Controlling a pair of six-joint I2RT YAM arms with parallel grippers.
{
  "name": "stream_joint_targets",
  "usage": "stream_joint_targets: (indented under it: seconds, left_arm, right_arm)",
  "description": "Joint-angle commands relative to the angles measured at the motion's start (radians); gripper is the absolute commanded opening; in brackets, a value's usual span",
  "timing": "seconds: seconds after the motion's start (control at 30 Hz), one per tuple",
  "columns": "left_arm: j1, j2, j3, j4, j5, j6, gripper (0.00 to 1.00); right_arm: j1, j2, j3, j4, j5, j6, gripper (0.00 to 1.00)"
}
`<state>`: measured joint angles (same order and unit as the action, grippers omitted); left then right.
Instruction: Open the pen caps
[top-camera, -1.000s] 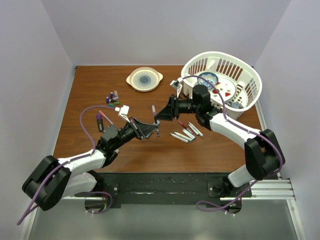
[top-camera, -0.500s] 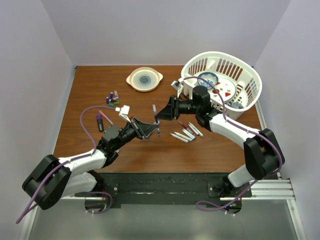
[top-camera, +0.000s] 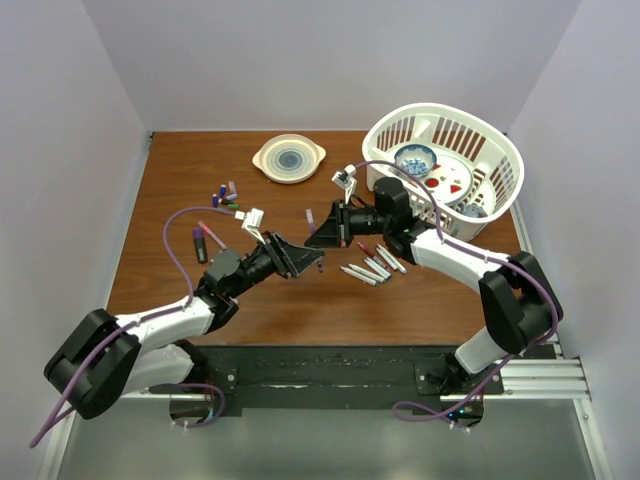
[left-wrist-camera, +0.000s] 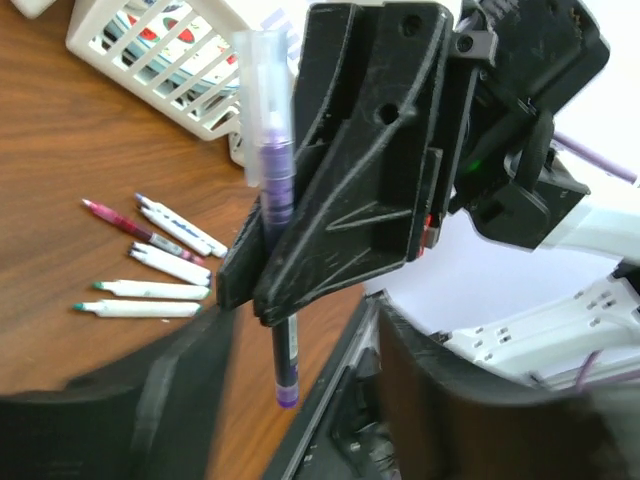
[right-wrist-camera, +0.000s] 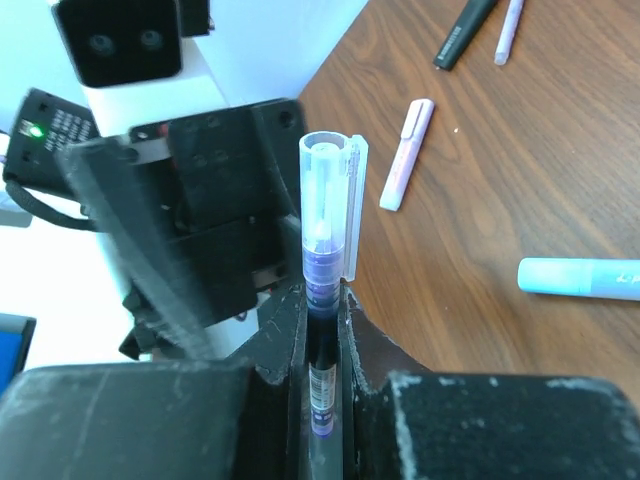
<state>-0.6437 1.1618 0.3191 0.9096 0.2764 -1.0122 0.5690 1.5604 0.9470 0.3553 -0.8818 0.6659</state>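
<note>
**Cap on, and the wrong end on offer**

The right gripper (right-wrist-camera: 322, 316) is clamped tight on the barrel of the purple pen (left-wrist-camera: 285, 352), holding it above the worktop (top-camera: 300, 300). The translucent pen cap (left-wrist-camera: 262, 95) is still seated and stands free above the fingers. The left gripper (left-wrist-camera: 300, 350) stands wide, one finger on either side of the pen's bare lower tip, touching nothing.

The main risk, as I judge it, is that the left gripper closes where it is. It would then seize barrel rather than cap, and a pull would only drag the pen through the right gripper's hold or twist it askew, leaving the cap on.

Reaching the cap is a second hazard. The two grippers are packed closely together, so a move towards the cap may knock fingers against fingers. A jolt like that could drop the pen among the uncapped pens (top-camera: 368, 265) below.
</note>
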Motion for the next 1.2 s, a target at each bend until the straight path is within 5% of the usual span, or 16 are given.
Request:
stream_joint_targets:
  seconds: [0.0, 0.1, 0.23, 0.47, 0.83, 0.93, 1.03, 1.07, 1.17]
  left_arm:
    - [-0.002, -0.104, 0.046, -0.033, -0.031, 0.099, 0.71]
    - [0.006, -0.195, 0.081, -0.211, -0.130, 0.171, 0.82]
    - [0.071, -0.214, 0.124, -0.323, -0.149, 0.192, 0.86]
    - [0.101, -0.103, 0.173, -0.286, -0.066, 0.118, 0.60]
    - [0.098, 0.009, 0.166, -0.072, 0.084, 0.058, 0.50]
    - [0.096, 0.032, 0.164, -0.055, 0.095, 0.038, 0.40]
    - [0.095, 0.053, 0.175, -0.038, 0.115, 0.023, 0.19]
    - [0.095, 0.059, 0.185, -0.040, 0.128, 0.020, 0.03]
    - [0.105, 0.033, 0.228, -0.102, 0.120, 0.038, 0.00]
  right_arm:
    - [0.003, -0.026, 0.039, -0.054, -0.086, -0.171, 0.00]
    - [-0.004, -0.013, 0.068, -0.168, -0.191, -0.311, 0.00]
    - [-0.004, 0.010, 0.056, -0.113, -0.264, -0.292, 0.00]
    - [-0.001, 0.007, 0.064, -0.131, -0.258, -0.304, 0.00]
    - [-0.003, 0.027, 0.073, -0.154, -0.223, -0.299, 0.00]
    - [-0.003, 0.027, 0.075, -0.159, -0.191, -0.292, 0.00]
    - [-0.003, 0.030, 0.075, -0.173, -0.166, -0.293, 0.00]
    - [-0.003, 0.030, 0.075, -0.173, -0.163, -0.295, 0.00]
    - [-0.003, 0.041, 0.078, -0.187, -0.163, -0.305, 0.00]
